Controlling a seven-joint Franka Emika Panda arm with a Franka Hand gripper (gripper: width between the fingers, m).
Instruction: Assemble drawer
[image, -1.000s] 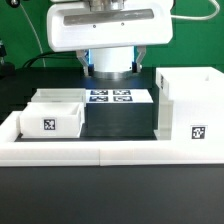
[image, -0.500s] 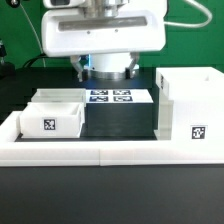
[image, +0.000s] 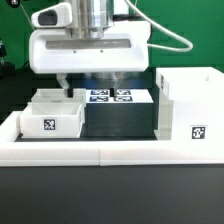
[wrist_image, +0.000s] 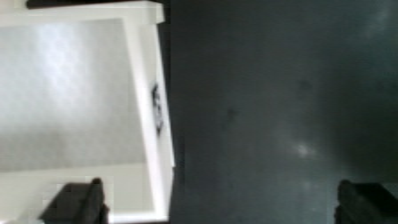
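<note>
Ext view, L to R: two trays (image: 50, 118) sit at the exterior view's left, one behind the other. The front one has its tag facing the camera, and both are just behind the rail (image: 110, 150). Gripper (image: 90, 88) hangs over the front tray's area & the dark table beside it, fingers (image: 67, 89) spread wide w/ nothing betw them, i.e. released, empty. Marker board lies flat betw trays & casing. Casing (image: 190, 100) stands upright at the exterior view's right, tag low on its front, apart from gripper. Wrist view: a tray (wrist_image: 71, 110) seen from above, its wall running betw the two fingertips (wrist_image: 75, 200), nearer one; the rest is dark table (wrist_image: 267, 100). Can't tell if that fingertip touches the tray
</note>
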